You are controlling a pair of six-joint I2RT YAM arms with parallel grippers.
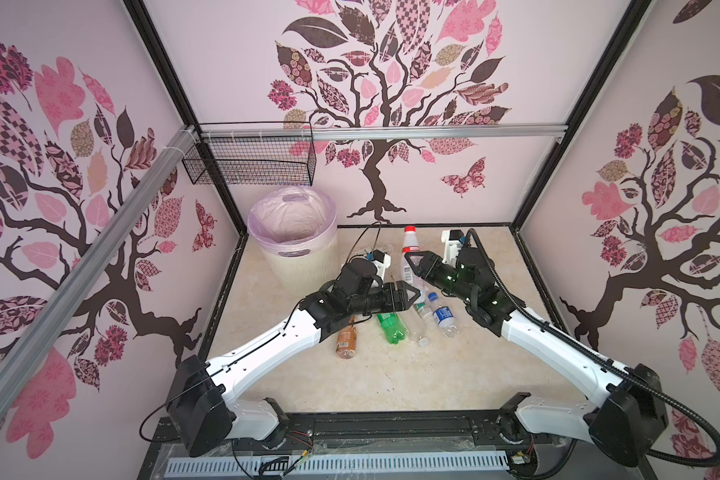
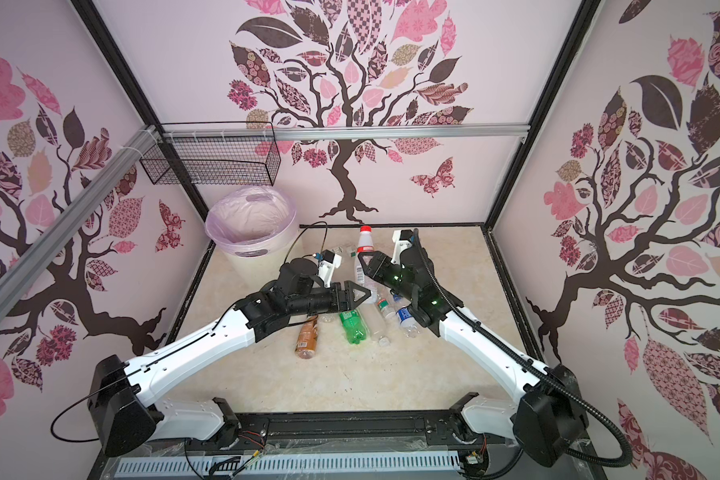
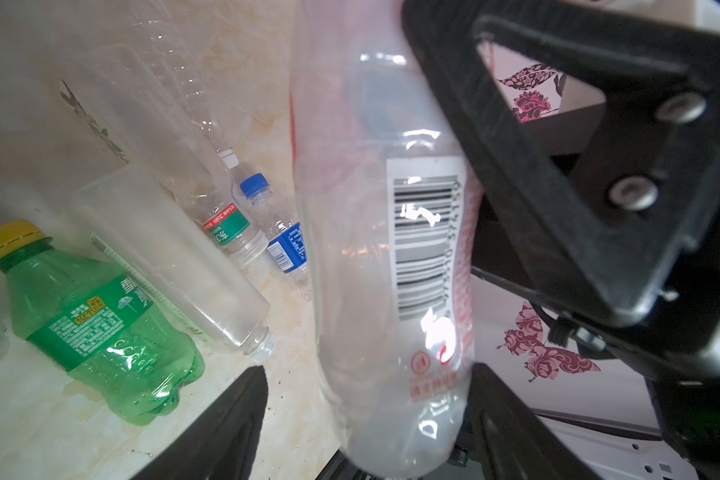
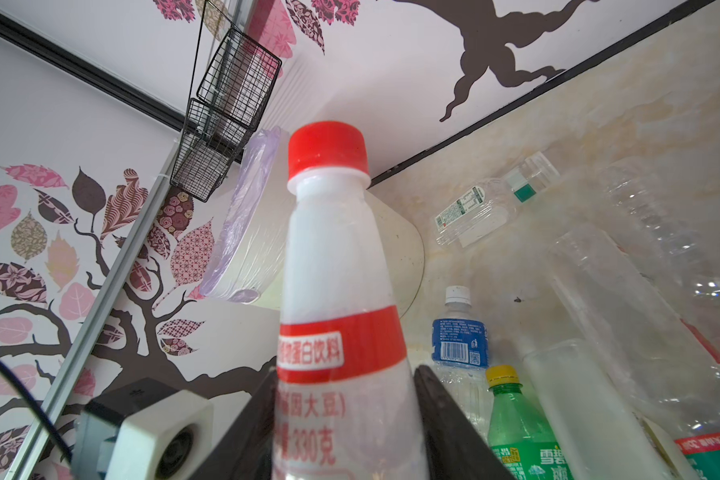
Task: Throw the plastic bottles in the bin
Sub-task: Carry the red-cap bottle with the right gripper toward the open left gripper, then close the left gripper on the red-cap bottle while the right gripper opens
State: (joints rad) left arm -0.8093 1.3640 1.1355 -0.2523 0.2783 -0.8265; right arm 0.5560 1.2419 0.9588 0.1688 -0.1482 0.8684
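**Red-capped bottle [image 1: 408, 249] spanned by both grippers**

In both top views the bottle's long axis runs 12 to 6 o'clock, cap at 12. The right gripper [image 1: 411, 261] is clamped on its midsection. The left gripper [image 1: 411, 293], jaws apart, straddles its base at 6 o'clock. The bin [image 1: 304, 266] lies at 10 o'clock, nearer the left arm.
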